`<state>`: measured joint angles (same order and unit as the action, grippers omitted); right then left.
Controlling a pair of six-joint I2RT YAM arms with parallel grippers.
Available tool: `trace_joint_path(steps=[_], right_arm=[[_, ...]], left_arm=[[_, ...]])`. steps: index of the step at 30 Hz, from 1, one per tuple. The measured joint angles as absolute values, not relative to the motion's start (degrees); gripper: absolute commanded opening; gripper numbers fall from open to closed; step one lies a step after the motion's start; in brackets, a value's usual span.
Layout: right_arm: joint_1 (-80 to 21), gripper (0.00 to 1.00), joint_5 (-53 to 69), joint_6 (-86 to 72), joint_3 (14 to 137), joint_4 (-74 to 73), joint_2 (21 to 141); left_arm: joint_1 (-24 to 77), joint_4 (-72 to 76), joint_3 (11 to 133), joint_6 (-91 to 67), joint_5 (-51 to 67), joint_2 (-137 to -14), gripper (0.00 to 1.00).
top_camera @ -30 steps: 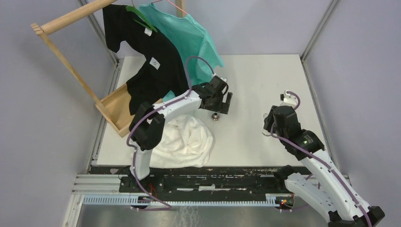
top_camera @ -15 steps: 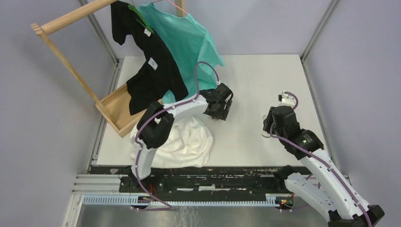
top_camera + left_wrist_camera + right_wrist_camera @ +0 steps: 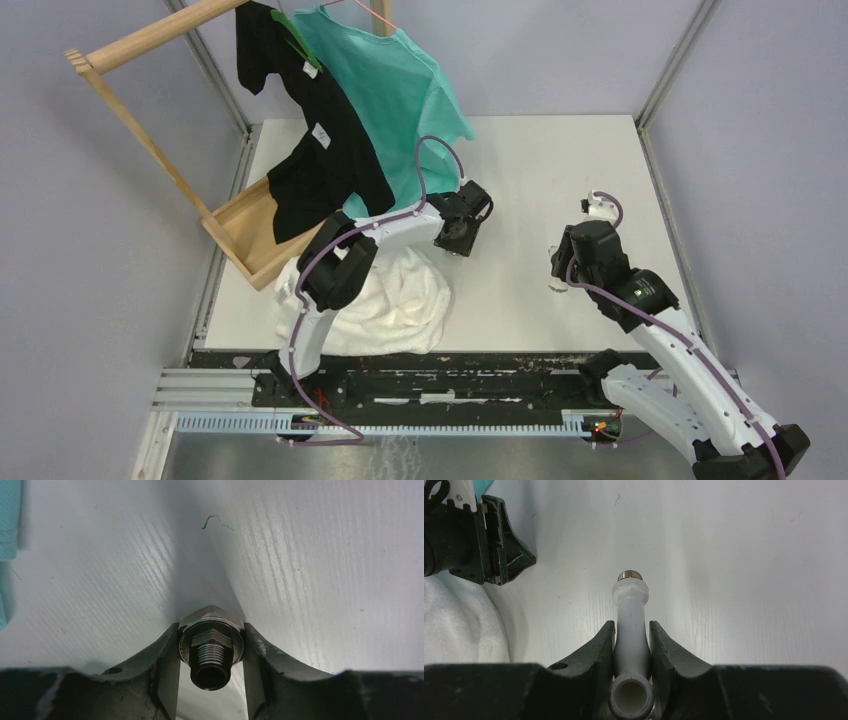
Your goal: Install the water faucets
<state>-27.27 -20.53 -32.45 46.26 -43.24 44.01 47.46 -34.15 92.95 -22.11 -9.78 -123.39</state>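
Observation:
A small silver threaded fitting [image 3: 211, 652] stands on the white table, its thread pointing at the left wrist camera. My left gripper [image 3: 211, 630] is shut on it, both fingers pressing on its round flange. From above, the left gripper [image 3: 458, 238] points down at the table and covers the fitting. My right gripper [image 3: 631, 625] is shut on the white plastic spout [image 3: 631, 607], which lies level above the table. The spout's brass threaded end [image 3: 630, 574] points towards the back of the table. In the top view the right gripper [image 3: 562, 268] sits at mid right.
A crumpled white towel [image 3: 395, 290] lies just left of the left gripper. Behind it stands a wooden rack [image 3: 245, 240], hung with a black shirt [image 3: 320, 160] and a teal shirt [image 3: 395, 90]. Bare white table [image 3: 520, 180] separates the two grippers.
My left gripper has come down over the fitting and closed on it from wide open. The right arm has shifted slightly left with the spout.

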Motion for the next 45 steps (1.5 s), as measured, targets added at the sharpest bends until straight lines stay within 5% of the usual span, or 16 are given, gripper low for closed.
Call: trace_joint_path(steps=[4, 10, 17, 26, 37, 45], right_arm=[[-27.24, 0.01, -17.32, -31.77, 46.94, -43.29, 46.46], [-27.27, 0.01, -10.55, -27.77, 52.05, -43.64, 48.82], [-27.27, 0.01, 0.51, -19.16, 52.82, -33.56, 43.66], [-27.27, 0.01, 10.72, -9.32, 48.51, -17.54, 35.44], [-27.24, 0.01, 16.45, -7.51, 44.8, 4.78, 31.97], [-27.27, 0.01, 21.1, -4.56, 47.77, 4.95, 36.1]], left_arm=[[47.24, -34.15, 93.03, -22.02, -8.8, -123.37, 0.04], [45.28, -35.55, 93.06, -22.04, -0.99, -120.51, 0.03], [38.3, -35.4, 93.01, -23.09, 15.92, -103.79, 0.03], [28.75, -16.05, 80.07, -36.91, 37.87, -82.59, 0.03], [29.58, 3.64, 78.0, -61.17, 56.23, -88.38, 0.03], [29.58, 39.81, 78.04, -90.96, 63.59, -98.06, 0.03]])
